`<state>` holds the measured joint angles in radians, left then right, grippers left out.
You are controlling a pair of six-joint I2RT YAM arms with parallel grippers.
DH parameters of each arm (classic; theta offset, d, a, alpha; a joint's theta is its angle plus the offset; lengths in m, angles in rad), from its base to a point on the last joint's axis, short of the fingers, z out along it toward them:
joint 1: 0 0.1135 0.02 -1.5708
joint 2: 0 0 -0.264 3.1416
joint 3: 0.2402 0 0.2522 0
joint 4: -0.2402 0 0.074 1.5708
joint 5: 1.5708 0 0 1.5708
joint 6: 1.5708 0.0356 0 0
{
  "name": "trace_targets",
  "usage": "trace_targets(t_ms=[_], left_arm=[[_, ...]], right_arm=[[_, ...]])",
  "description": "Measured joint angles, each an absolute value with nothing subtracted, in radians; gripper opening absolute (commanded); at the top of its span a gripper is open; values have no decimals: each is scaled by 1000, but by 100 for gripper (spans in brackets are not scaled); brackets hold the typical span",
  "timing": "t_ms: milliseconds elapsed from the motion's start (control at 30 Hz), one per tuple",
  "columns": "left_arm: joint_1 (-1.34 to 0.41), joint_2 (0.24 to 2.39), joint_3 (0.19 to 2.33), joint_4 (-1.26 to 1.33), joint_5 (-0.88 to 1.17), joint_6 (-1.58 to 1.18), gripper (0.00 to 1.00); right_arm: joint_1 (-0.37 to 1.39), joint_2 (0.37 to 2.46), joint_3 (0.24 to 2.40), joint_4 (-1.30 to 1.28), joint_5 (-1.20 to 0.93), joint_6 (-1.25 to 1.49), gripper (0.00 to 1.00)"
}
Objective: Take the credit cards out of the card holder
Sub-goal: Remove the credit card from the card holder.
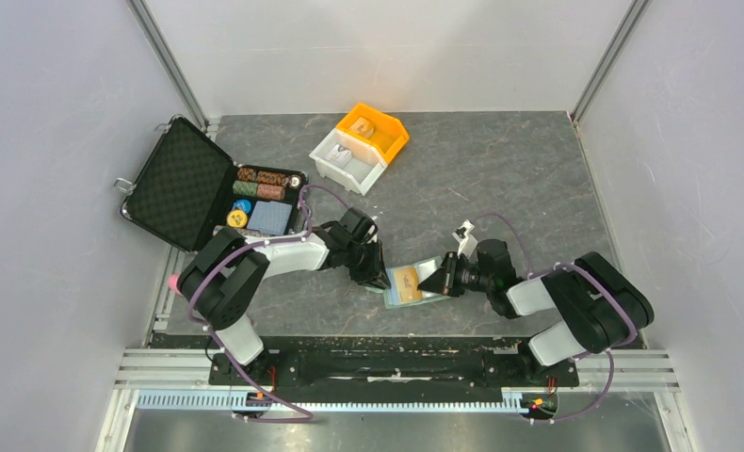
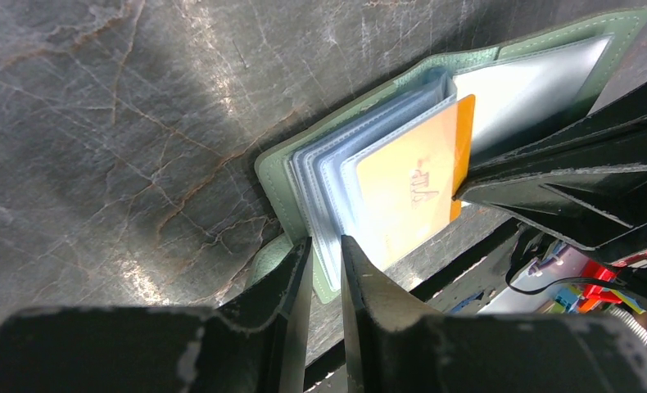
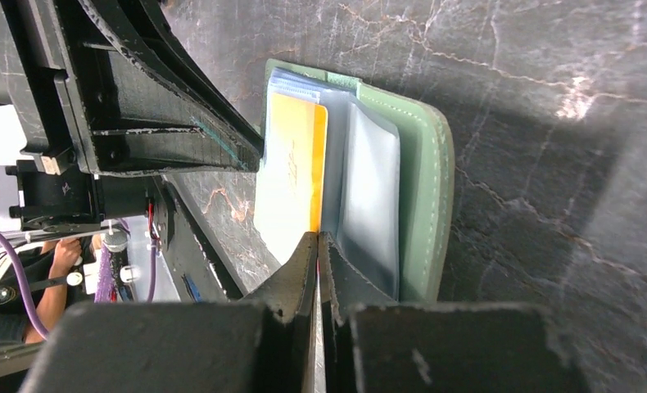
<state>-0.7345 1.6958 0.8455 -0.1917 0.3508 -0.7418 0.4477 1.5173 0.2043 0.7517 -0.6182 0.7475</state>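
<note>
The sage-green card holder (image 1: 430, 267) lies open on the dark table between my two arms. Its clear sleeves fan up, and an orange-tan credit card (image 2: 406, 192) sticks partly out of one of them. My left gripper (image 2: 326, 246) is part open around the near edge of the card holder (image 2: 275, 168), with the sleeves and green cover between its fingers. My right gripper (image 3: 318, 241) is shut on the end edge of the orange card (image 3: 291, 180), beside the green cover (image 3: 427, 196). In the top view the left gripper (image 1: 378, 276) and right gripper (image 1: 441, 280) face each other across the orange card (image 1: 407, 280). No other card shows.
An open black foam-lined case (image 1: 175, 184) stands at the back left, holding poker chips (image 1: 260, 176) and a grey-blue block (image 1: 268, 218). An orange bin (image 1: 373, 127) and a white bin (image 1: 347, 160) sit at the back centre. Grey walls enclose the table.
</note>
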Motion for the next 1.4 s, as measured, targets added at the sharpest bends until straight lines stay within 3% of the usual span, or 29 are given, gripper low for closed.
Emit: trace_targets(t_ms=[667,1400], left_arm=[[-745,1711,899,-265,328,-707,29],[-750,1719,926,-302,322,-696,34]], right_arm=[[360,1343,226,442,-611,612,0],[305,1245,238,332,-634,582,0]])
